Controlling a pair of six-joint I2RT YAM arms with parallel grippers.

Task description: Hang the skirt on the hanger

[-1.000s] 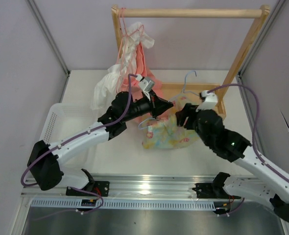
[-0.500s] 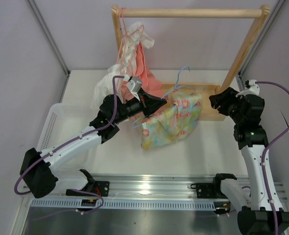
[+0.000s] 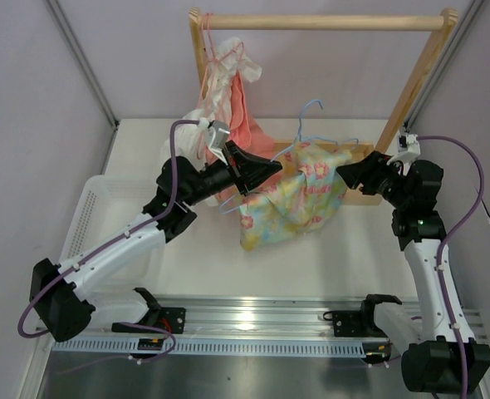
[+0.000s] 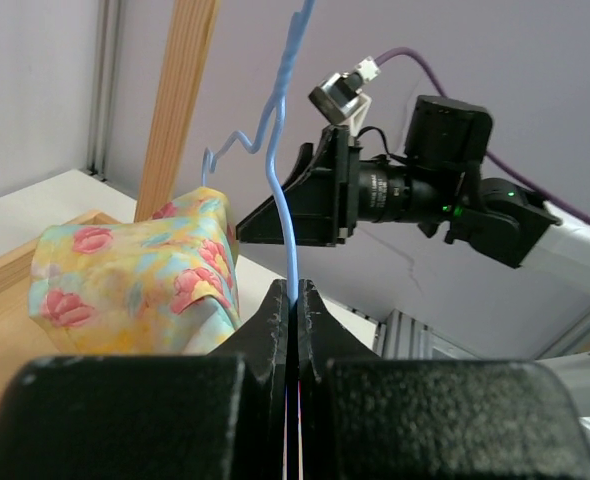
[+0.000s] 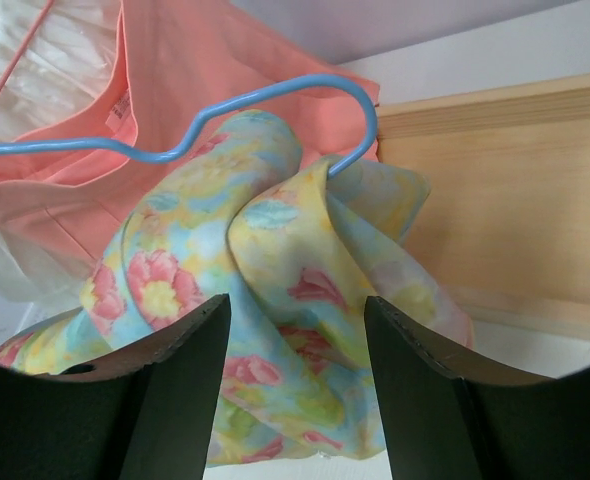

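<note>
Pale table [image 3: 203, 262] beneath: your left gripper [image 3: 271, 167] clamped the hanger [image 3: 306, 121] by its wire, the skirt [image 3: 299, 199] draped over the hanger's frame; your right gripper [image 3: 343, 173] stood open just beside the hanger.

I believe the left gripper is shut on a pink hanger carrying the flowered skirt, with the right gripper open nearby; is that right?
Not quite: the hanger is light blue, not pink, as the right wrist view shows. The left gripper, skirt and open right gripper are as you say.
</note>
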